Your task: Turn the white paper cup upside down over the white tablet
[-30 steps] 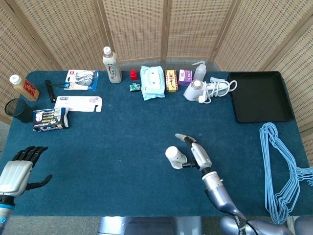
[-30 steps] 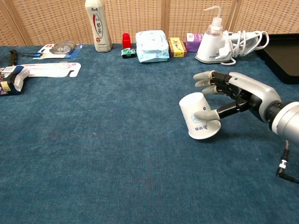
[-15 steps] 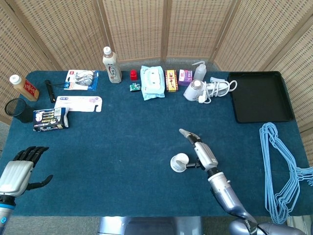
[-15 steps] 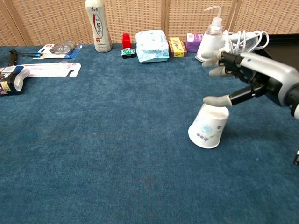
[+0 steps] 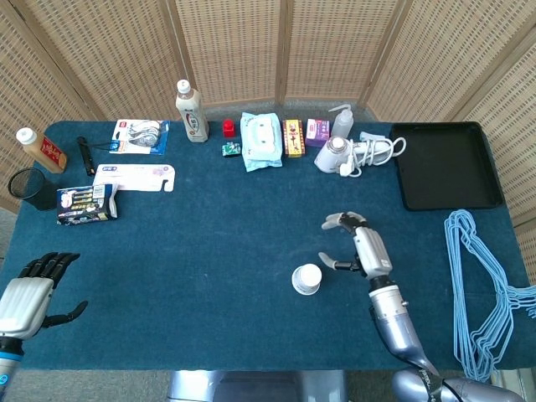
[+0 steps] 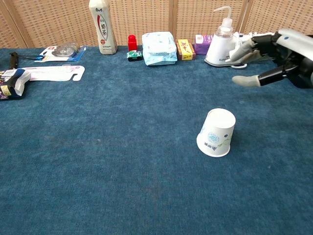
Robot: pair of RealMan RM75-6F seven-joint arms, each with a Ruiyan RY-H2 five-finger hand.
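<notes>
The white paper cup (image 5: pixel 306 278) (image 6: pixel 216 132) stands upside down on the blue table cloth, base up and wide rim down, with a blue-green print on its side. No white tablet shows in either view. My right hand (image 5: pixel 360 249) (image 6: pixel 274 58) hovers above and to the right of the cup, fingers spread, holding nothing and well apart from it. My left hand (image 5: pixel 29 293) hovers at the table's near left corner with its fingers apart and nothing in it; the chest view does not show it.
Along the far edge stand a white bottle (image 5: pixel 192 111), a wipes pack (image 5: pixel 260 141), small boxes (image 5: pixel 293 136) and a spray bottle (image 5: pixel 339 124) with a corded device (image 5: pixel 352 154). A black tray (image 5: pixel 444 163) and blue hangers (image 5: pixel 486 285) lie right. Packets (image 5: pixel 88 203) lie left.
My right hand let go of the cup, rose and drew back to the right. The cup went from lying tilted in the hand to standing mouth down on the cloth.
</notes>
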